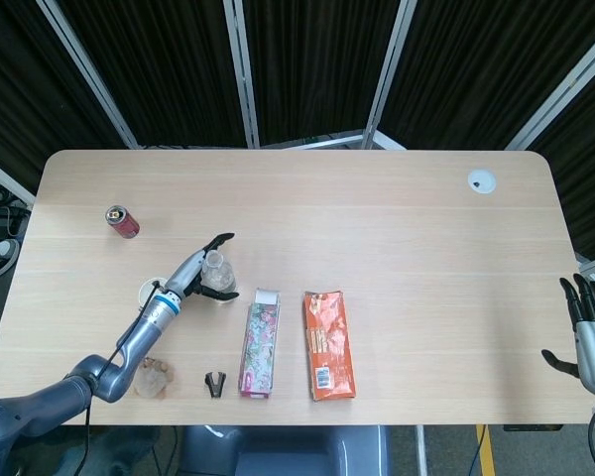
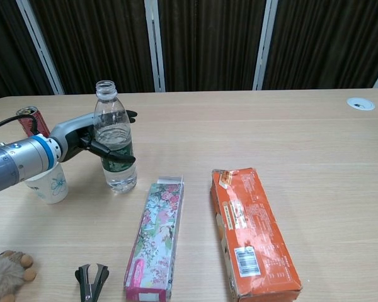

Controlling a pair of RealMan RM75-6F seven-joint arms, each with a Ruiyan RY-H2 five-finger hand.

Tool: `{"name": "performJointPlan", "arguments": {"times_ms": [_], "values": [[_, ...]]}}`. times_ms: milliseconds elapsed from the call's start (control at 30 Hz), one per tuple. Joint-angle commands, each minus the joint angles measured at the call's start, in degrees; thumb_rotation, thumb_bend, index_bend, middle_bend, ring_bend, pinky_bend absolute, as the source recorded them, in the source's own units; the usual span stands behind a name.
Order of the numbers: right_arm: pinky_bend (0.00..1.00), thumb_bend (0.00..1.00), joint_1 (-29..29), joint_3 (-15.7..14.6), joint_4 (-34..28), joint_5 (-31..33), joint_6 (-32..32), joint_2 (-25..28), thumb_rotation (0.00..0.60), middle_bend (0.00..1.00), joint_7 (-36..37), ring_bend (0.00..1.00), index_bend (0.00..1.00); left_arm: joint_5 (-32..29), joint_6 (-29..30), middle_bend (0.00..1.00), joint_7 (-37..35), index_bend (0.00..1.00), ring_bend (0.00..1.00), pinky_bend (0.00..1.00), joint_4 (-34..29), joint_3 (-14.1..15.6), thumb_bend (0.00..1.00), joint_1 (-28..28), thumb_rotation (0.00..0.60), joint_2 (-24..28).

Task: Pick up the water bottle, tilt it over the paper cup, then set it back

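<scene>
A clear water bottle (image 2: 114, 141) with no cap stands upright on the table (image 2: 302, 138), also seen from above as the bottle (image 1: 216, 273). My left hand (image 2: 88, 139) is open around its middle, not yet closed on it, thumb across the front and fingers behind; the same hand (image 1: 200, 268) shows in the head view. The white paper cup (image 2: 49, 187) stands just left of the bottle, partly under my left wrist, cup (image 1: 149, 292). My right hand (image 1: 590, 332) hangs off the table's right edge, fingers spread, holding nothing.
A red can (image 1: 121, 221) stands behind the cup. In front lie a floral box (image 2: 157, 236), an orange packet (image 2: 252, 229), a black staple remover (image 2: 91, 277) and a plush toy (image 2: 6, 274). A cable grommet (image 1: 481, 180) is set in the far right.
</scene>
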Motion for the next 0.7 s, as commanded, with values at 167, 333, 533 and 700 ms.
{"name": "performJointPlan", "arguments": {"times_ms": [167, 333, 533, 700], "values": [[0.0, 0.0, 0.1, -0.1, 0.2, 0.2, -0.1, 0.0, 0.6, 0.0, 0.2, 0.0, 0.0, 0.2, -0.3, 0.23, -3.4, 0.24, 0.05, 0.09, 1.2, 0.3, 0.0, -1.0, 0.6, -1.3], [0.0, 0.0, 0.2, -0.2, 0.2, 0.3, -0.4, 0.1, 0.6, 0.0, 0.5, 0.0, 0.0, 0.0, -0.7, 0.31, -5.9, 0.33, 0.12, 0.15, 0.8, 0.2, 0.06, -1.6, 0.6, -1.7], [0.0, 0.0, 0.3, -0.3, 0.2, 0.5, -0.7, 0.2, 0.6, 0.0, 0.7, 0.0, 0.0, -0.9, -0.2, 0.46, -7.6, 0.49, 0.27, 0.3, 0.8, -0.4, 0.29, -1.6, 0.6, -2.4], [0.0, 0.0, 0.3, -0.4, 0.2, 0.4, -0.7, 0.3, 0.6, 0.0, 0.9, 0.0, 0.0, -1.4, 1.0, 0.51, -7.1, 0.56, 0.32, 0.36, 0.3, -1.0, 0.37, -1.4, 0.6, -2.4]]}}
